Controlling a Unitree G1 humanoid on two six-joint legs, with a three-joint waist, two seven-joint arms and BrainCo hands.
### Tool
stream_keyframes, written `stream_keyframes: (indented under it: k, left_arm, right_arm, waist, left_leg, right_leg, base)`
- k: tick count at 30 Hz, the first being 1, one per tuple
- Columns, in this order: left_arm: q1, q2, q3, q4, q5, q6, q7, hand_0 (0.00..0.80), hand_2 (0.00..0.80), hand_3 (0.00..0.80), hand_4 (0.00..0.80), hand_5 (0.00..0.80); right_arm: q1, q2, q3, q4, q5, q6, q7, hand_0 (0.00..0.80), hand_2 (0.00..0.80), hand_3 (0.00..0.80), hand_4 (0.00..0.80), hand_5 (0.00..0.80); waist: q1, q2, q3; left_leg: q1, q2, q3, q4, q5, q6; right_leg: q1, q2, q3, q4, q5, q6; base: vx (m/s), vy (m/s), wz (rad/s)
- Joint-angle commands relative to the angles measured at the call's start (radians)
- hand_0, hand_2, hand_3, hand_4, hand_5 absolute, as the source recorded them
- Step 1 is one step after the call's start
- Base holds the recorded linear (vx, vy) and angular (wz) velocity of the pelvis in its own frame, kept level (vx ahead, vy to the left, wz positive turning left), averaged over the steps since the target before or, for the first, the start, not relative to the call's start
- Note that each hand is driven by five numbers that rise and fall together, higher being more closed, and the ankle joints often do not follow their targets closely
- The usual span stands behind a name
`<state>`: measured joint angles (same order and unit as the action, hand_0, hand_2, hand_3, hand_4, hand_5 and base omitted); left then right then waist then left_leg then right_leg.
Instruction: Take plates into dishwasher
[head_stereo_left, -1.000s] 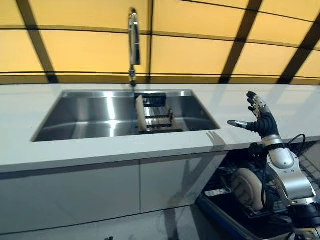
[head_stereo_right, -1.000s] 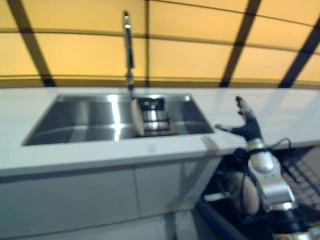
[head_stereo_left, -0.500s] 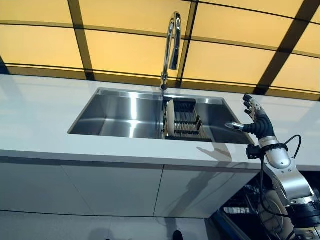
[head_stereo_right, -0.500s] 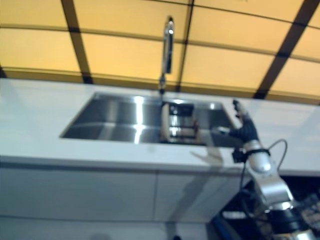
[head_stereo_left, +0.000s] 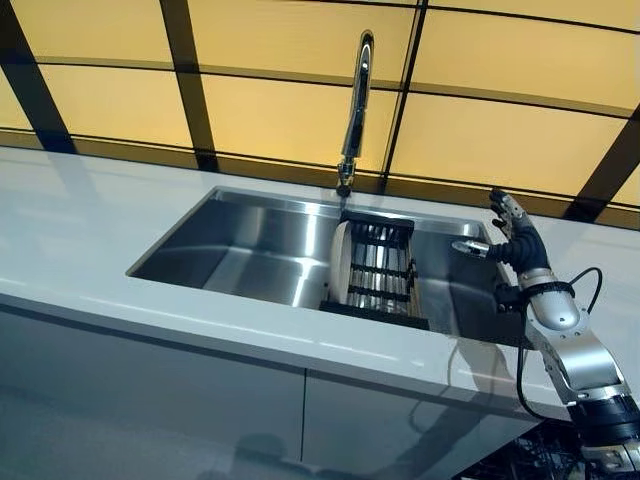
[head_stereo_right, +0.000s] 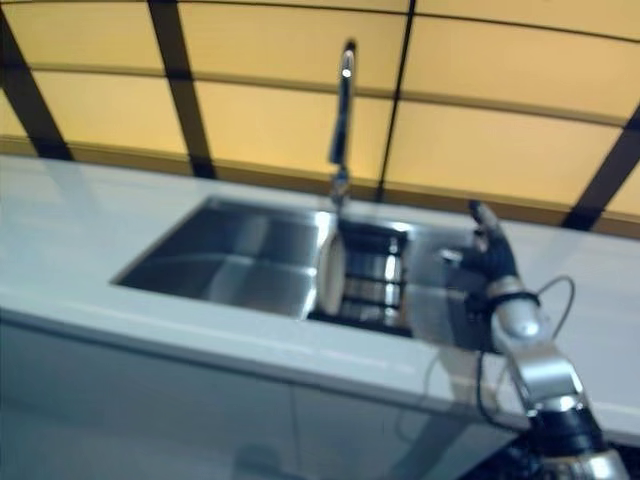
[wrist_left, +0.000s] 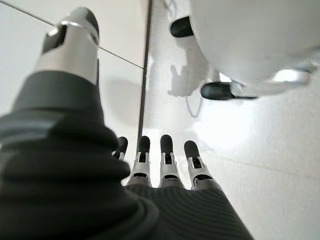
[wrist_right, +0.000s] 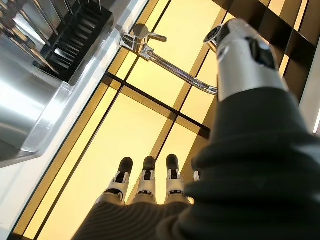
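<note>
Right hand (head_stereo_left: 515, 240) spread wide over the sink (head_stereo_left: 250, 262), holding nothing.

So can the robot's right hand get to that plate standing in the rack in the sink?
Probably yes. The right hand is open and holds nothing, raised over the sink's right end. The plate stands on edge at the rack's left end, so the hand must reach across the rack.

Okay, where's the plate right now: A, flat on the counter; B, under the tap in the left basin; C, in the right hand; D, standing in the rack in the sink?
D: the plate stands on edge at the left end of the rack in the sink, while the right hand hovers open and empty above the sink's right end.
</note>
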<state>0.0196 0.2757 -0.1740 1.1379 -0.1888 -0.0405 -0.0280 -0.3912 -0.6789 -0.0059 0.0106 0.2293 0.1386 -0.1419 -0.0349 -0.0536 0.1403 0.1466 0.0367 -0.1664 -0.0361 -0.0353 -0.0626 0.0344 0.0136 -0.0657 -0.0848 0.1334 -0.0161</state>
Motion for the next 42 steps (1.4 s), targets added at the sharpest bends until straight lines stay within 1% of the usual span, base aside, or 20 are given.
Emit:
stream_keyframes:
  k: [1, 4, 6, 8, 12, 14, 16, 20, 22, 25, 28, 33, 34, 38, 42]
  left_arm:
    - [-0.003, 0.034, 0.003, -0.022, -0.013, -0.039, 0.0, 0.0, 0.0, 0.0, 0.0, 0.0]
    - [0.002, 0.023, -0.001, -0.032, -0.013, -0.045, -0.002, 0.0, 0.0, 0.0, 0.0, 0.0]
    - [-0.001, 0.014, -0.006, -0.036, 0.001, -0.046, -0.005, 0.0, 0.0, 0.0, 0.0, 0.0]
    - [-0.003, 0.01, -0.011, -0.042, 0.006, -0.043, -0.007, 0.0, 0.0, 0.0, 0.0, 0.0]
    - [-0.011, 0.006, -0.016, -0.029, -0.001, -0.038, 0.004, 0.0, 0.0, 0.0, 0.0, 0.0]
    - [-0.012, 0.005, -0.018, -0.025, -0.003, -0.037, 0.009, 0.0, 0.0, 0.0, 0.0, 0.0]
    - [-0.021, 0.005, -0.028, -0.018, -0.001, -0.032, 0.012, 0.0, 0.0, 0.0, 0.0, 0.0]
    - [-0.034, -0.003, -0.044, -0.012, -0.007, -0.03, 0.016, 0.0, 0.0, 0.0, 0.0, 0.0]
    - [-0.038, -0.008, -0.053, -0.014, -0.011, -0.029, 0.017, 0.0, 0.0, 0.0, 0.0, 0.0]
    - [-0.049, -0.02, -0.081, -0.028, -0.027, -0.023, 0.025, 0.0, 0.0, 0.0, 0.0, 0.0]
    - [-0.062, -0.034, -0.111, -0.038, -0.042, -0.017, 0.036, 0.0, 0.0, 0.0, 0.0, 0.0]
    - [-0.082, -0.039, -0.136, -0.033, -0.057, -0.006, 0.046, 0.0, 0.0, 0.0, 0.0, 0.0]
    - [-0.085, -0.042, -0.144, -0.029, -0.064, -0.005, 0.051, 0.0, 0.0, 0.0, 0.0, 0.0]
    - [-0.093, -0.048, -0.157, -0.013, -0.071, 0.002, 0.065, 0.0, 0.0, 0.0, 0.0, 0.0]
    - [-0.097, -0.051, -0.163, -0.004, -0.078, 0.002, 0.068, 0.0, 0.0, 0.0, 0.0, 0.0]
  right_arm:
    - [-0.11, -0.027, 0.019, -0.011, -0.003, -0.014, -0.021, 0.0, 0.0, 0.0, 0.0, 0.0]
    - [-0.122, -0.029, 0.027, -0.006, -0.01, 0.004, -0.013, 0.0, 0.0, 0.0, 0.0, 0.0]
    - [-0.117, -0.036, 0.023, -0.008, -0.02, 0.02, 0.002, 0.0, 0.0, 0.0, 0.0, 0.0]
    - [-0.106, -0.045, 0.021, -0.01, -0.034, 0.021, 0.015, 0.0, 0.0, 0.0, 0.0, 0.0]
    - [-0.107, -0.057, 0.032, -0.01, -0.042, 0.027, 0.042, 0.0, 0.0, 0.0, 0.0, 0.0]
    - [-0.109, -0.057, 0.036, -0.011, -0.014, 0.035, 0.043, 0.0, 0.0, 0.0, 0.0, 0.0]
    - [-0.112, -0.034, 0.047, -0.019, 0.061, 0.061, 0.033, 0.0, 0.0, 0.0, 0.0, 0.0]
    - [-0.127, 0.033, 0.08, -0.013, 0.061, 0.065, -0.01, 0.0, 0.0, 0.0, 0.0, 0.0]
    - [-0.133, 0.055, 0.094, -0.008, 0.069, 0.08, -0.037, 0.0, 0.0, 0.0, 0.0, 0.0]
    - [-0.142, 0.122, 0.124, 0.028, 0.137, 0.109, -0.103, 0.0, 0.0, 0.0, 0.0, 0.0]
    - [-0.16, 0.2, 0.155, 0.075, 0.171, 0.118, -0.146, 0.0, 0.0, 0.0, 0.0, 0.0]
    - [-0.2, 0.26, 0.18, 0.133, 0.26, 0.123, -0.207, 0.0, 0.0, 0.0, 0.0, 0.0]
    - [-0.212, 0.284, 0.189, 0.15, 0.276, 0.121, -0.236, 0.0, 0.0, 0.0, 0.0, 0.0]
    - [-0.253, 0.327, 0.21, 0.165, 0.266, 0.121, -0.305, 0.0, 0.0, 0.0, 0.0, 0.0]
    - [-0.278, 0.35, 0.225, 0.171, 0.254, 0.135, -0.355, 0.0, 0.0, 0.0, 0.0, 0.0]
  waist:
    - [0.046, -0.028, -0.032]
    - [0.051, -0.025, -0.034]
    - [0.048, -0.024, -0.037]
    - [0.044, -0.021, -0.038]
    - [0.033, -0.012, -0.049]
    - [0.03, -0.01, -0.054]
    - [0.026, -0.007, -0.057]
    - [0.02, -0.001, -0.054]
    - [0.019, 0.001, -0.053]
    - [0.018, 0.007, -0.049]
    - [0.019, 0.011, -0.047]
    - [0.025, 0.014, -0.043]
    - [0.028, 0.015, -0.042]
    - [0.037, 0.014, -0.038]
    - [0.042, 0.014, -0.034]
  left_leg:
    - [-0.027, -0.057, 0.077, 0.024, -0.024, 0.069]
    - [-0.033, -0.047, 0.095, 0.056, -0.042, 0.056]
    - [-0.056, -0.045, 0.135, 0.089, -0.045, 0.048]
    - [-0.066, -0.044, 0.153, 0.095, -0.043, 0.044]
    - [-0.055, -0.041, 0.152, 0.056, -0.024, 0.043]
    - [-0.05, -0.04, 0.153, 0.04, -0.015, 0.042]
    - [-0.047, -0.04, 0.155, 0.023, -0.004, 0.039]
    - [-0.05, -0.044, 0.164, 0.026, -0.006, 0.041]
    - [-0.051, -0.046, 0.168, 0.029, -0.009, 0.043]
    - [-0.05, -0.048, 0.179, 0.032, -0.012, 0.051]
    - [-0.045, -0.052, 0.184, 0.028, -0.013, 0.057]
    - [-0.039, -0.057, 0.19, 0.021, -0.013, 0.063]
    - [-0.038, -0.06, 0.191, 0.02, -0.013, 0.066]
    - [-0.041, -0.066, 0.194, 0.025, -0.017, 0.073]
    - [-0.043, -0.072, 0.194, 0.024, -0.017, 0.079]
  right_leg:
    - [-0.033, -0.068, 0.033, 0.07, -0.05, 0.068]
    - [-0.01, -0.062, 0.022, 0.049, -0.058, 0.059]
    - [0.004, -0.065, 0.003, 0.043, -0.062, 0.053]
    - [0.006, -0.066, -0.01, 0.047, -0.069, 0.05]
    - [0.006, -0.053, -0.011, 0.048, -0.078, 0.045]
    - [0.008, -0.049, -0.009, 0.046, -0.08, 0.044]
    - [0.007, -0.047, -0.009, 0.043, -0.079, 0.044]
    - [0.001, -0.047, -0.004, 0.044, -0.079, 0.043]
    - [0.001, -0.048, -0.001, 0.044, -0.079, 0.043]
    - [0.004, -0.048, 0.01, 0.044, -0.078, 0.043]
    - [0.008, -0.05, 0.015, 0.044, -0.077, 0.043]
    - [0.01, -0.053, 0.017, 0.048, -0.075, 0.046]
    - [0.01, -0.054, 0.018, 0.05, -0.075, 0.046]
    - [0.008, -0.057, 0.022, 0.052, -0.073, 0.048]
    - [0.005, -0.058, 0.027, 0.054, -0.071, 0.048]
  base:
    - [0.004, -0.117, 0.01]
    - [0.047, -0.083, 0.01]
    - [0.004, -0.053, 0.03]
    - [-0.002, -0.024, 0.21]
    - [0.03, 0.006, 0.15]
    - [0.032, 0.009, 0.03]
    - [0.0, 0.0, 0.0]
    - [-0.006, 0.037, 0.0]
    - [-0.004, 0.067, -0.01]
    - [-0.004, 0.076, -0.03]
    - [0.002, 0.091, -0.08]
    - [0.009, 0.078, -0.06]
    - [0.006, 0.073, -0.06]
    - [0.001, 0.062, -0.04]
    - [-0.011, 0.057, -0.03]
